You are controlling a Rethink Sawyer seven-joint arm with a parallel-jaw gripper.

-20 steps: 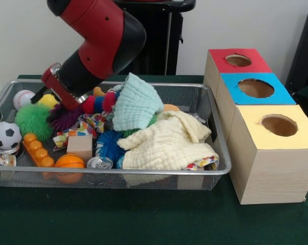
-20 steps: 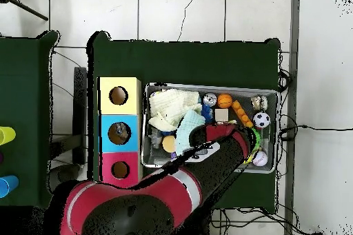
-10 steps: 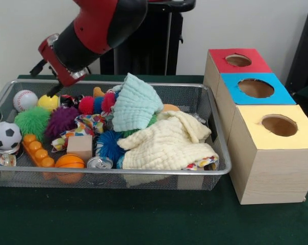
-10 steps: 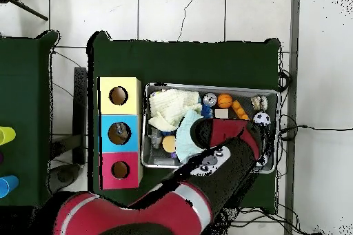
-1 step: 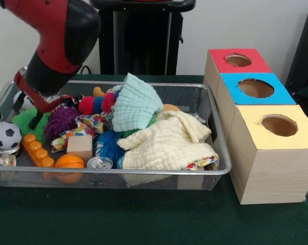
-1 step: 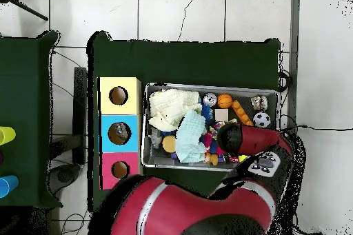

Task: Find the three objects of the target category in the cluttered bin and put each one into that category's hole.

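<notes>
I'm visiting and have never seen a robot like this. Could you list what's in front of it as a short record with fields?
Container: wire mesh bin on a green table
Contents: soccer ball, orange ball, wooden block, soda can, cream cloth, spiky balls
Boxes: red box, blue box, yellow box, each with a round hole
Arm: lowered over the bin's soccer-ball end

I see even, soft indoor light in front view, no harsh glare. Faint shadow under wire bin (image 5: 144, 176) on green table (image 5: 144, 219). Arm (image 5: 57, 46) at upper left slightly motion-blurred. Overhead view dimmer, flatter.
</notes>
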